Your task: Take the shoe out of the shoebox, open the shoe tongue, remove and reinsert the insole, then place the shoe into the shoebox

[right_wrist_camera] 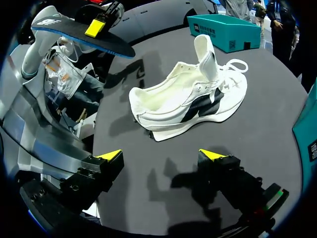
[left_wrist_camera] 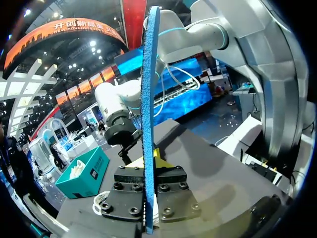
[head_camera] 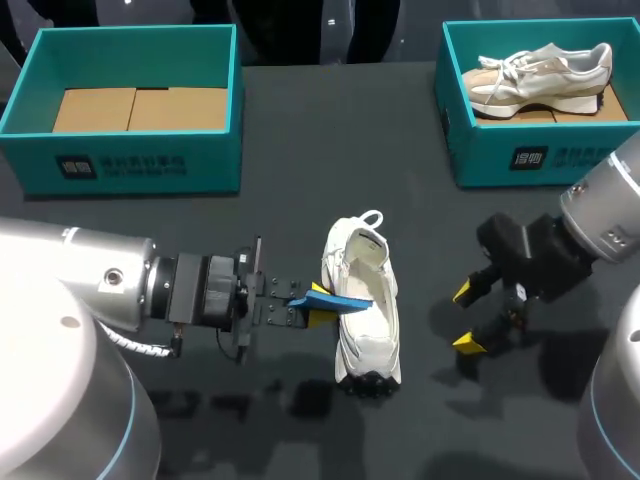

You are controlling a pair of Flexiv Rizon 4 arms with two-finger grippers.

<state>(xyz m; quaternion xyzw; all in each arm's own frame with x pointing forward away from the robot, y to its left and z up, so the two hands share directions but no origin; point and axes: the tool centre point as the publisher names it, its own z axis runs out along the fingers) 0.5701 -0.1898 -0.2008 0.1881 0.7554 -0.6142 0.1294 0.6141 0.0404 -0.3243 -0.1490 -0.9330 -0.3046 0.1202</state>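
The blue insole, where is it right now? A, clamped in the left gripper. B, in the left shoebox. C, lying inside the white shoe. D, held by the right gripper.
A: the left gripper has its two fingers pressed on the insole from both sides, holding it up beside the white shoe, not in it.

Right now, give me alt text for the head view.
Left gripper grips a flat blue insole beside the white sneaker mid-table; right gripper hangs open nearby. Behind stand two teal cardboard shoeboxes, the right one holding a beige sneaker.
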